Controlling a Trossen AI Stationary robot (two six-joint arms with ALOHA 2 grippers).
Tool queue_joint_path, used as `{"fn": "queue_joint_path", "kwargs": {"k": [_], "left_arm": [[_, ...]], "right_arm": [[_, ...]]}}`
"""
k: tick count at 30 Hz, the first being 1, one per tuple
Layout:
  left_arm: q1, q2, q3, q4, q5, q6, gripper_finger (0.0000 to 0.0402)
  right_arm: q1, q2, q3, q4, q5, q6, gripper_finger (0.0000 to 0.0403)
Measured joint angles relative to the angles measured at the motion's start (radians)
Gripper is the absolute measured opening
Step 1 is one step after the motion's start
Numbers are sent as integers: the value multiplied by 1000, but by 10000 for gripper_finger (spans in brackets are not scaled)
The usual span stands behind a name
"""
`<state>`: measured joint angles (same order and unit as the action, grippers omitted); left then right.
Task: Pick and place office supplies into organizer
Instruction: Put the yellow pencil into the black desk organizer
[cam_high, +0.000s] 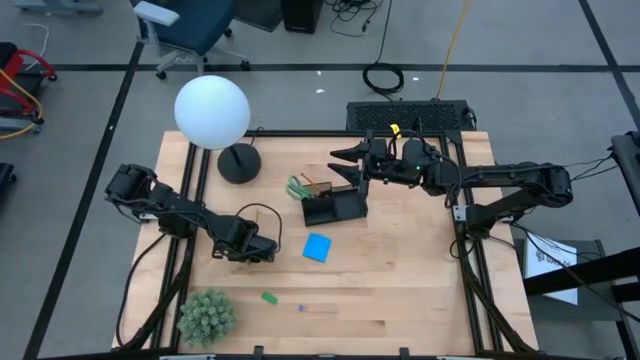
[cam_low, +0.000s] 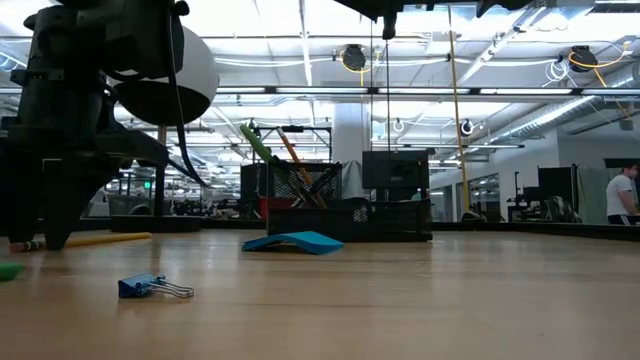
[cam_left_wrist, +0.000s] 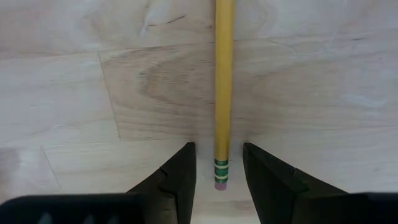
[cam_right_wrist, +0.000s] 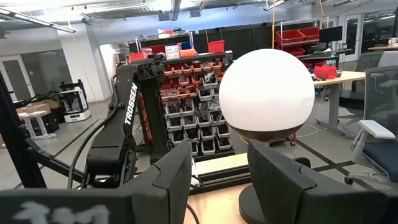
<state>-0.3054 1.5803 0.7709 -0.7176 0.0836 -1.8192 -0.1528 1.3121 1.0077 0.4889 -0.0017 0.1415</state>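
Wooden planks make up our surface (cam_high: 400, 290), with the organizer (cam_high: 336, 207) near its far middle, already holding scissors (cam_high: 297, 186) and a pencil or two, so sorting is under way. We have the left end effector (cam_left_wrist: 219, 163) low over the surface, fingers (cam_left_wrist: 180, 171) parted and straddling the eraser end of a pencil (cam_left_wrist: 222, 87) that lies flat and runs straight ahead from between them. Neither finger appears to touch it, so we judge the grasp lined up but not closed. The note pad (cam_high: 318, 247) lies just beyond this end effector, toward the organizer. Our right end effector (cam_right_wrist: 219, 180) hangs above the organizer, part open and, as far as we can tell, empty.
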Motion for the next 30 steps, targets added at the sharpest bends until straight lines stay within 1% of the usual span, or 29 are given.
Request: {"fn": "queue_joint_path", "kwargs": {"k": [2, 5, 14, 16, 20, 24, 30], "left_arm": [[0, 0, 0, 1, -5, -2, 129], [0, 1, 0, 1, -15, 0, 109], [0, 1, 1, 5, -40, 15, 10], [0, 1, 1, 2, -42, 19, 7], [0, 2, 0, -6, -41, 24, 15], [1, 2, 1, -6, -41, 39, 4], [1, -3, 0, -9, -33, 67, 3]], "right_arm": [[0, 0, 0, 0, 0, 0, 146], [0, 0, 0, 0, 0, 0, 144], [0, 0, 0, 0, 0, 0, 148], [0, 0, 0, 0, 0, 0, 147], [0, 0, 0, 0, 0, 0, 146], [0, 0, 0, 0, 0, 0, 145], [0, 0, 0, 0, 0, 0, 146]]}}
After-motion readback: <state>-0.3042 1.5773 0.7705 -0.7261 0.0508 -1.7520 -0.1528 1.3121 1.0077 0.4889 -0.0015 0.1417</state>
